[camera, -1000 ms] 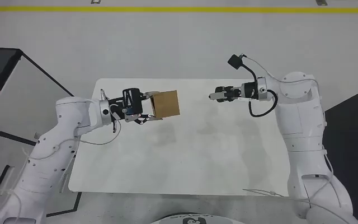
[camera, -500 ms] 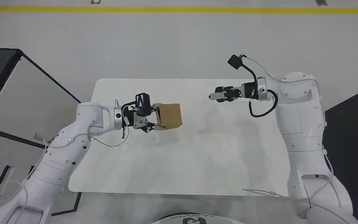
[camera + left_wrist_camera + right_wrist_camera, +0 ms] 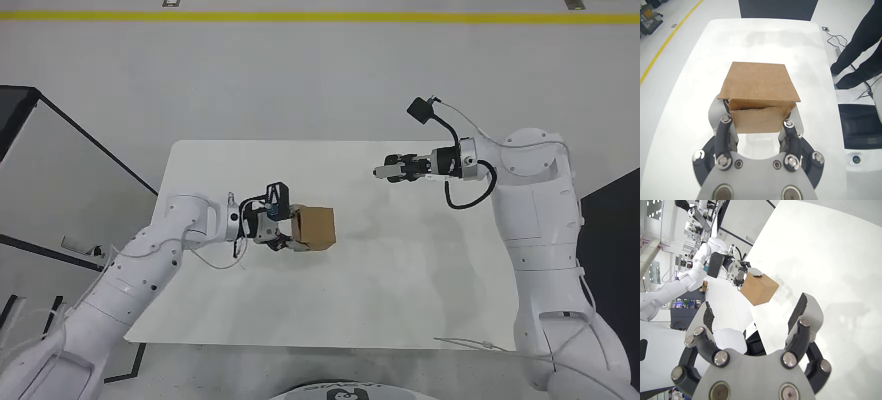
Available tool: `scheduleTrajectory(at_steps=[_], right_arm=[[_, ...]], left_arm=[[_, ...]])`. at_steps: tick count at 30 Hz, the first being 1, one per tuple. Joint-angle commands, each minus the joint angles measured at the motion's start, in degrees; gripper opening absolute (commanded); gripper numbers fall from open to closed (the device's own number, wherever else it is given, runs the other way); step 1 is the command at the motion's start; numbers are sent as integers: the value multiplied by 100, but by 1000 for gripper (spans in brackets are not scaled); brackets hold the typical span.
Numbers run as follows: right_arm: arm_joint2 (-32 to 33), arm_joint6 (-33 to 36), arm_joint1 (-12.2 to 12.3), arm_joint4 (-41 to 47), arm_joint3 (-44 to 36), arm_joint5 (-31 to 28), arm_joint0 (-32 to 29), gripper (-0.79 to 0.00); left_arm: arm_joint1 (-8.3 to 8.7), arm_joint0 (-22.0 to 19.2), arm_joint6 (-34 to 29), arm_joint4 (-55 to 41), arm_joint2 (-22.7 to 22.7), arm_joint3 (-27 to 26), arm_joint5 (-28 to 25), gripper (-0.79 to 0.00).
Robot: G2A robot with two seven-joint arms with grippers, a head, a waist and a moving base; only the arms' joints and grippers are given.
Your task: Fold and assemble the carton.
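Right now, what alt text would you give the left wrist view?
The left end effector grips a brown cardboard carton by its two sides, over a white table. A ragged gap shows where the near flap meets the top panel.

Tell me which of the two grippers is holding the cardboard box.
The left gripper: it clamps the brown box from both sides. The right gripper is open and empty, apart from the box across the table.

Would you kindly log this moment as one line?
left gripper: shut on carton | right gripper: open, empty, apart from carton | carton: box-shaped, over table
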Motion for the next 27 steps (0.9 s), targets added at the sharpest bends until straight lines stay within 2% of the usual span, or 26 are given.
scheduleTrajectory(at_steps=[1,4,14,19,25,27], right_arm=[[0,0,0,0,0,0,0,0],[0,0,0,0,0,0,0,0],[0,0,0,0,0,0,0,0],[0,0,0,0,0,0,0,0],[0,0,0,0,0,0,0,0],[0,0,0,0,0,0,0,0]], left_arm=[[-43,-154,-3,-87,303,162,0,-785],[-93,-349,-73,-290,711,403,0,-785],[-107,-256,3,-313,735,436,36,-785],[-212,-224,794,118,891,749,28,-785],[-366,-332,2232,1106,1125,1148,105,-785],[-366,-332,2232,1106,1125,1148,105,-785]])
